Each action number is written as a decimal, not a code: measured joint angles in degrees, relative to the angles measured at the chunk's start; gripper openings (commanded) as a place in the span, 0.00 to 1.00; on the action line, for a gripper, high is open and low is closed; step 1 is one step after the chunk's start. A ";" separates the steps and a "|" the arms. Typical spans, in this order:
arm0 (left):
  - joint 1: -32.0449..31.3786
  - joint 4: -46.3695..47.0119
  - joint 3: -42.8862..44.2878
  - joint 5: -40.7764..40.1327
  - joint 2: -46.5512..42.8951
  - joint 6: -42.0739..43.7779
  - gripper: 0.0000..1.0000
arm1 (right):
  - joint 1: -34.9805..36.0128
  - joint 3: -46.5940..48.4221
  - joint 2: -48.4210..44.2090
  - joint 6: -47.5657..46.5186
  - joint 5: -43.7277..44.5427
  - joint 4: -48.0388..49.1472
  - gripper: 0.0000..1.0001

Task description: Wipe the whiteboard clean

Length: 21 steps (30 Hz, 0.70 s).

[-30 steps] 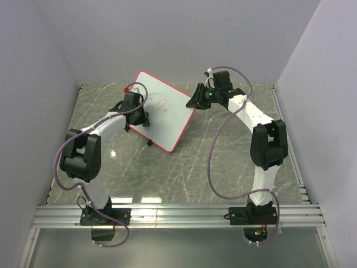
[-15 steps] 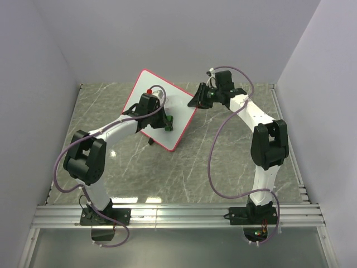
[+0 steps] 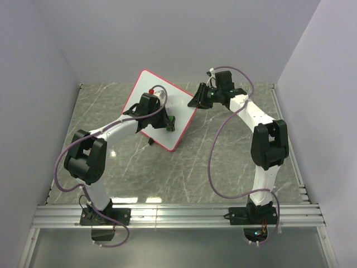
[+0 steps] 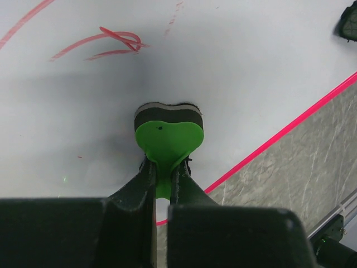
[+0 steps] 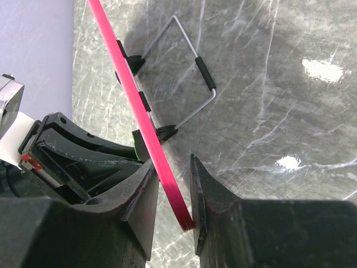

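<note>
One scribble (image 4: 106,43), whiteboard (image 4: 251,72) — left wrist only

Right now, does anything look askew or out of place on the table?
Nothing spilled or broken. The whiteboard sits skewed to the table edges, its rim pinched by the right gripper, with a red scribble not yet erased.

A desk (image 3: 184,167) of grey-green, marble-veined stone fills the middle of the top view, closed in by plain pale lavender-grey walls: a back wall (image 3: 178,33) across the top, a left wall (image 3: 28,111) and a right wall (image 3: 329,84) down the two sides. Overhead light leaves small bright glare spots (image 3: 113,153) on the polished stone at lower left. A ribbed aluminium rail (image 3: 184,215) runs across the bottom of the frame along the desk's near edge.
</note>
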 measured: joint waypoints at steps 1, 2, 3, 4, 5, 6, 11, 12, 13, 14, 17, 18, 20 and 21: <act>0.04 -0.02 0.00 -0.22 0.00 0.20 0.00 | 0.00 0.00 -0.02 0.00 0.02 0.00 0.00; 0.20 -0.02 -0.02 -0.24 0.00 0.50 0.00 | 0.00 0.00 0.00 0.00 0.02 0.00 0.00; 0.70 0.09 -0.11 -0.07 0.00 0.57 0.00 | 0.00 0.00 0.00 0.00 0.02 0.00 0.00; 1.20 0.24 -0.28 0.44 -0.02 0.59 0.00 | 0.00 0.00 0.00 0.00 0.02 0.00 0.00; 1.99 0.35 -0.63 1.09 -0.04 0.68 0.00 | 0.00 0.00 0.00 -0.02 0.00 0.00 0.00; 3.04 0.63 -1.09 1.55 -0.07 0.76 0.00 | 0.00 -0.02 0.00 -0.02 0.02 0.00 0.00; 10.86 -0.09 -2.99 0.61 0.09 1.55 0.00 | 0.02 -0.02 -0.07 0.00 -0.24 -0.11 0.00; 12.09 -0.35 -2.99 -0.07 0.33 1.86 0.00 | 0.07 -0.02 -0.11 0.00 -0.26 -0.20 0.00; 12.87 -0.48 -2.99 -0.42 0.59 1.97 0.00 | 0.11 -0.02 -0.20 0.00 -0.26 -0.22 0.00; 13.46 -0.63 -2.99 -0.46 0.85 1.99 0.00 | 0.15 -0.02 -0.31 0.00 -0.22 -0.28 0.00; 13.44 -0.94 -2.78 -0.55 0.90 2.05 0.00 | 0.17 -0.11 -0.39 0.00 -0.22 -0.35 0.00; 13.35 -1.20 -2.56 -0.59 0.96 2.05 0.00 | 0.17 -0.15 -0.44 0.00 -0.24 -0.37 0.00; 12.96 -2.16 -1.86 -1.25 1.07 2.05 0.00 | 0.17 -0.26 -0.52 -0.02 -0.24 -0.31 0.00; 12.61 -2.62 -1.44 -1.55 1.16 2.05 0.00 | 0.17 -0.50 -0.68 0.00 -0.24 -0.22 0.00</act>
